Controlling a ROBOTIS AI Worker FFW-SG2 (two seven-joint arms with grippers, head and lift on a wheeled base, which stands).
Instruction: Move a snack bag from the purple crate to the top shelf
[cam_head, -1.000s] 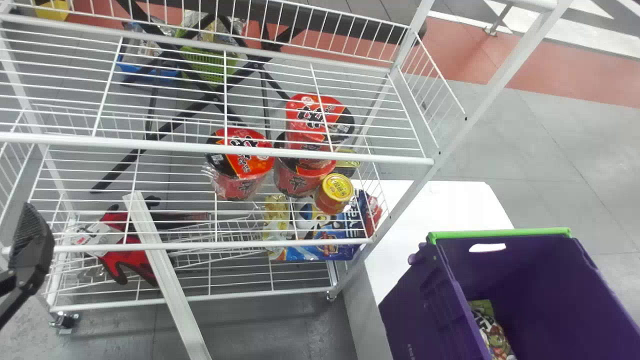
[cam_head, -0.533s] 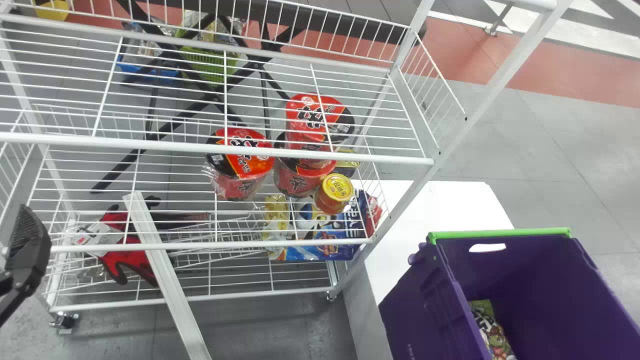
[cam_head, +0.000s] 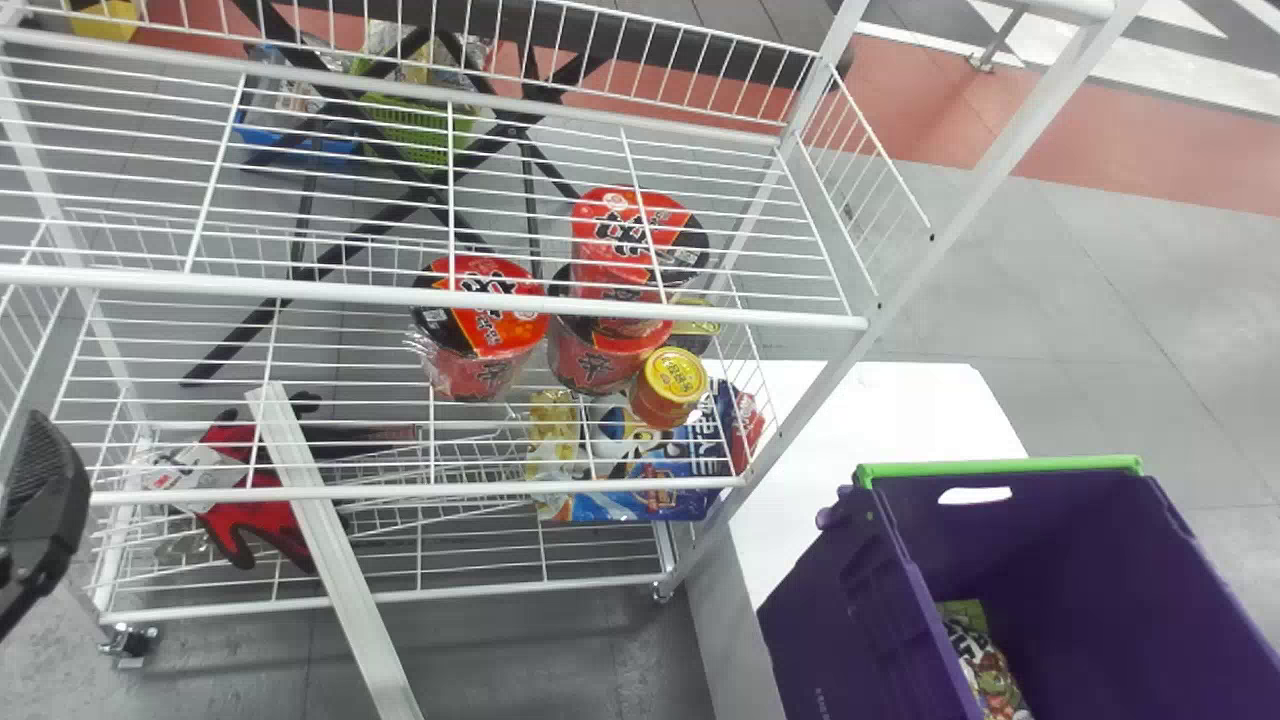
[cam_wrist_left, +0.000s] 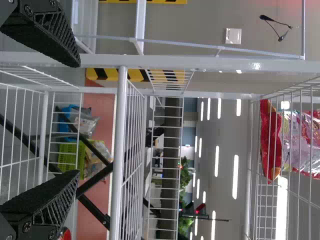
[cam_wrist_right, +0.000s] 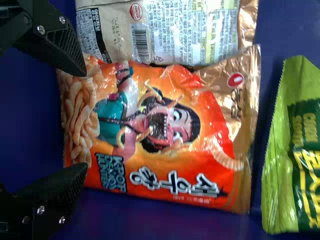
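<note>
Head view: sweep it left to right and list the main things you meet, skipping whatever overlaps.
Left claw → red gloves → single red-and-black cup → stacked red-and-black cups → purple crate with a snack bag inside.

Bright, even light washes the smooth white table (cam_head: 900, 410) almost to blank, while the deep purple plastic crate (cam_head: 840, 610) darkens inside. Soft shadow dulls the grey floor (cam_head: 520, 650) below the shelves. Long white ceiling lights (cam_wrist_left: 235, 177) glare in the left wrist view; small highlights fleck the glossy orange snack bag (cam_wrist_right: 210, 125).
</note>
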